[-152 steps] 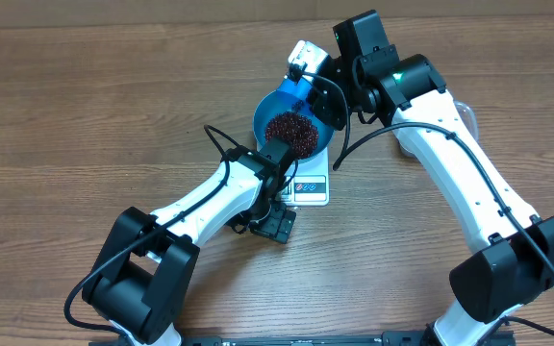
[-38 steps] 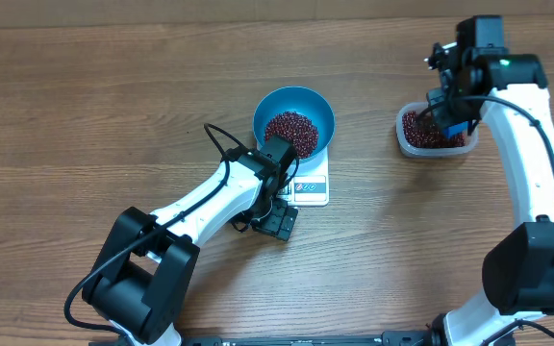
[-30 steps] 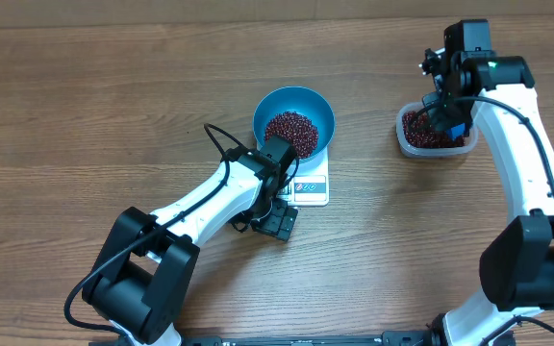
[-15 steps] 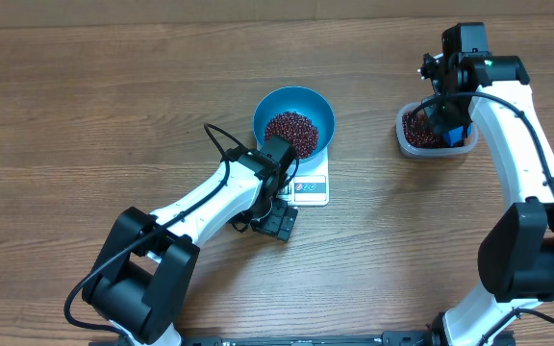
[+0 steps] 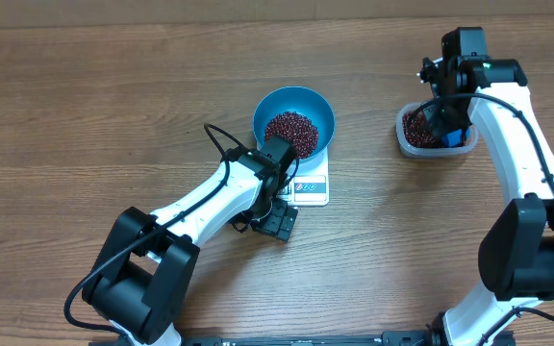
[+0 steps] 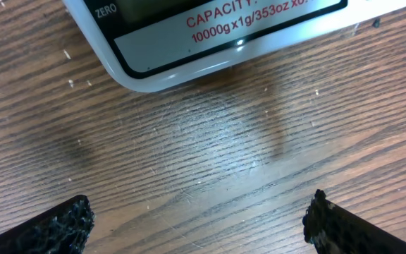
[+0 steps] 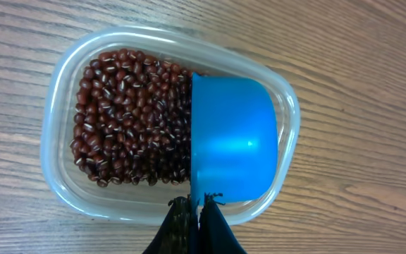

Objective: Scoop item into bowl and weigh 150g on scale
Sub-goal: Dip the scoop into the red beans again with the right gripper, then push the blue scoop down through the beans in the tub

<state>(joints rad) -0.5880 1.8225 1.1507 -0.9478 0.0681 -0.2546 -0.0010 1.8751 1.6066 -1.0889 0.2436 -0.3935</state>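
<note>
The blue bowl [image 5: 301,100] stands on the white scale [image 5: 312,189] and holds a heap of dark red-brown beans [image 5: 290,130]. My left gripper [image 5: 278,222] rests open on the table just in front of the scale; its wrist view shows the scale's front edge [image 6: 189,49] and bare wood between the fingertips [image 6: 199,226]. My right gripper [image 7: 196,204] is shut on the thin handle of a small blue scoop [image 7: 232,141]. The scoop sits in the right half of a clear tub [image 7: 55,141], next to more beans [image 7: 132,120]. The overhead view shows this tub [image 5: 404,135] at the far right.
The left arm [image 5: 210,197] stretches from the near left toward the scale. The right arm [image 5: 522,154] runs along the right side up to the tub. Bare wooden tabletop [image 5: 113,106] surrounds both.
The right gripper has brought the scoop from over the bowl to the tub, and in the last second it edged slightly farther over the tub. The left arm has not moved.
</note>
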